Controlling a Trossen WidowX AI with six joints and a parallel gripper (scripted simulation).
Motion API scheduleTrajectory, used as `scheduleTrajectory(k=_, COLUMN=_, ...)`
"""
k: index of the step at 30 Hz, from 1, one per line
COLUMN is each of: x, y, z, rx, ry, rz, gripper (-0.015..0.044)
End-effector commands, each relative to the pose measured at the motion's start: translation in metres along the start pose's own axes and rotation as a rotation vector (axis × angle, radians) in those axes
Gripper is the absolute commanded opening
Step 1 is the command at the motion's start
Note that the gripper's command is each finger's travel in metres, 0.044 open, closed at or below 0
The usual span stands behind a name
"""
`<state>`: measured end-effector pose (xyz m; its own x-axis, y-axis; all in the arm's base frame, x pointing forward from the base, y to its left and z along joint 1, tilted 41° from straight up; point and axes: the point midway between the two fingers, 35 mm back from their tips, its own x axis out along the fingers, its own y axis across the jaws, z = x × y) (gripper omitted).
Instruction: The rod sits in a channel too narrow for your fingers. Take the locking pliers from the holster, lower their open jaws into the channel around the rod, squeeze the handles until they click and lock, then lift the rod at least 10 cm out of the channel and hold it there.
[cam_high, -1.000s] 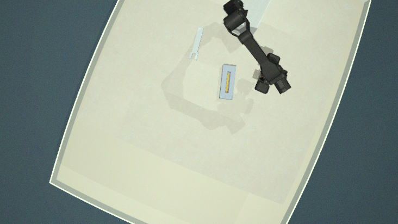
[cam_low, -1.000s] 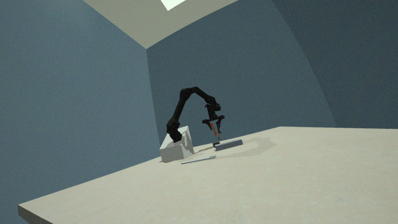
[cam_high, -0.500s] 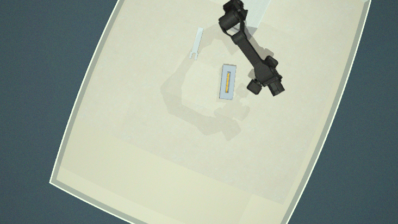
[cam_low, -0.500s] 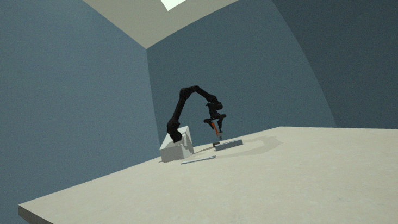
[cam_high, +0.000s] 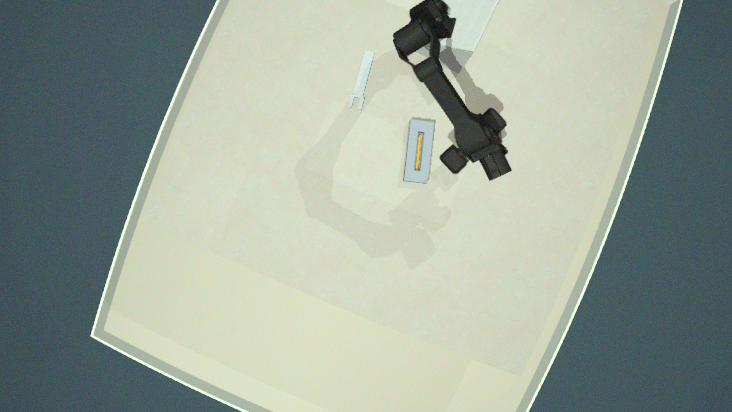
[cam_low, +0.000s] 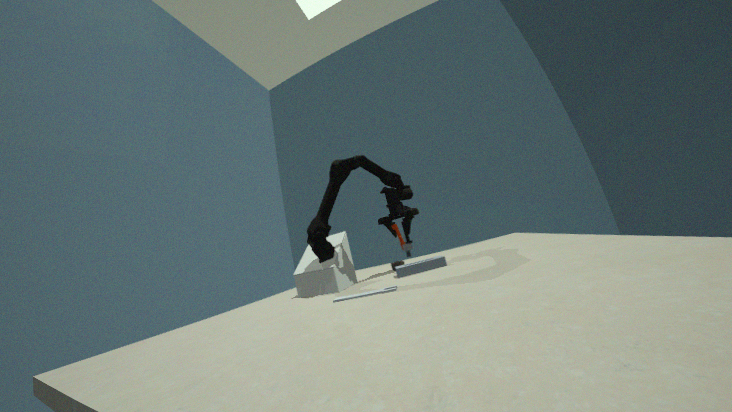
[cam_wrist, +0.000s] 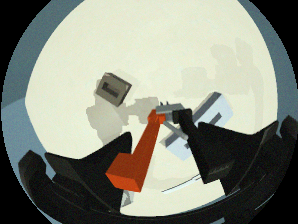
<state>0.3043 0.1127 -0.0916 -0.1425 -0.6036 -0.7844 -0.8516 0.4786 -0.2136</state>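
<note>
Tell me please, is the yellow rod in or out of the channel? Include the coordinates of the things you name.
In: the top view shows the yellow rod (cam_high: 419, 152) lying within the dark slot of the pale blue rectangular block (cam_high: 409, 171) (cam_low: 421, 267) (cam_wrist: 222, 107).
</note>
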Motion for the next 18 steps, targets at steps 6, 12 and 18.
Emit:
scheduleTrajectory(k=6, x=-0.003, y=-0.017, z=-0.01, rx=0.144, ry=-0.005, rz=-0.007, gripper=0.0322)
scheduleTrajectory(k=12, x=-0.002, y=-0.026, z=-0.016, rx=0.228, ry=-0.005, rz=-0.008, gripper=0.0322)
scheduleTrajectory(k=18, x=-0.002, y=-0.035, z=-0.022, rx=0.312, ry=-0.005, rz=-0.009, gripper=0.0322)
